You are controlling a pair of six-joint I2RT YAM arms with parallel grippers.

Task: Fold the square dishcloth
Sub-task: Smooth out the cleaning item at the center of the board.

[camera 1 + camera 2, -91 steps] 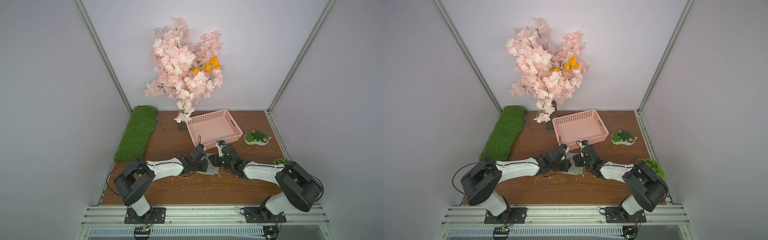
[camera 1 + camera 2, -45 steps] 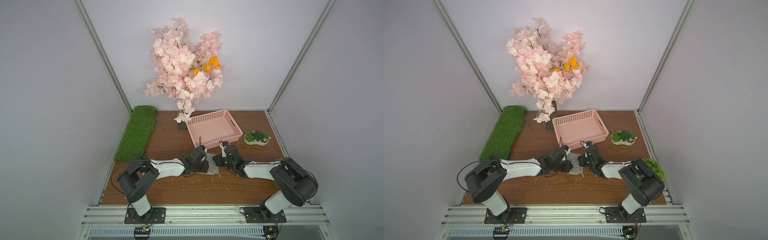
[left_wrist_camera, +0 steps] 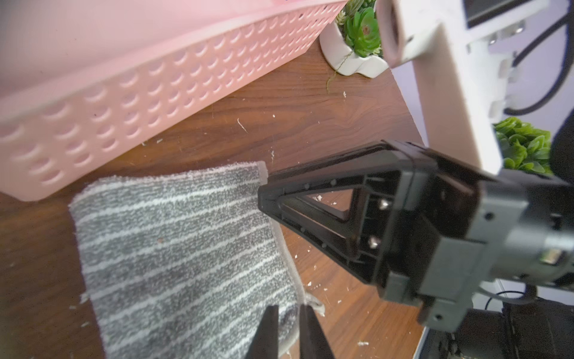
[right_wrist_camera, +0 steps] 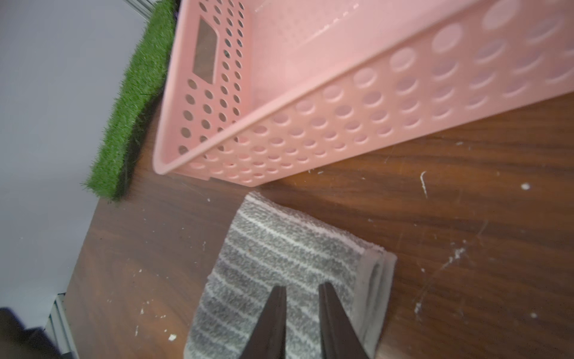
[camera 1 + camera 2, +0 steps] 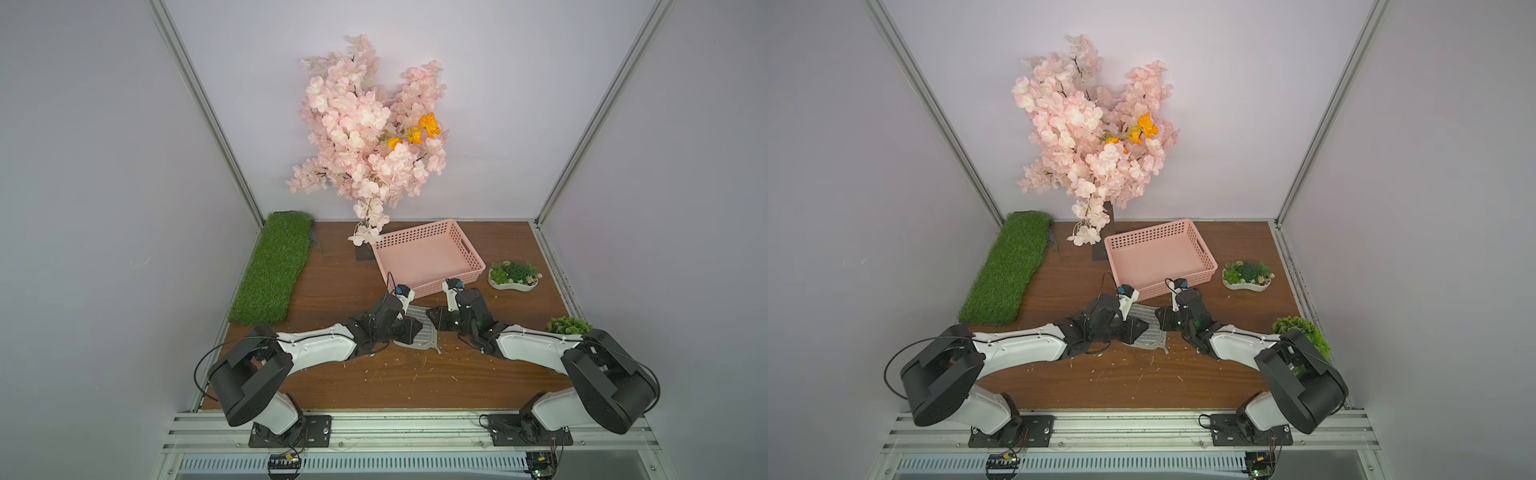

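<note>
Item: square dishcloth (image 4: 279, 255), grey with thin whitish stripes and grey trim, folded double on tabletop (image 4: 435, 186). Right hand (image 4: 299, 289) slightly parted over it. Left hand (image 3: 289, 307) narrow at its edge, grip unclear.

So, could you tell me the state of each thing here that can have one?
pink basket, upright, empty.
square dishcloth, folded over in layers, lying flat close to the pink basket.
left pincer, jaws nearly together at a corner of the square dishcloth; grip unclear.
right pincer, jaws narrowly apart over the square dishcloth; grip unclear.
</note>
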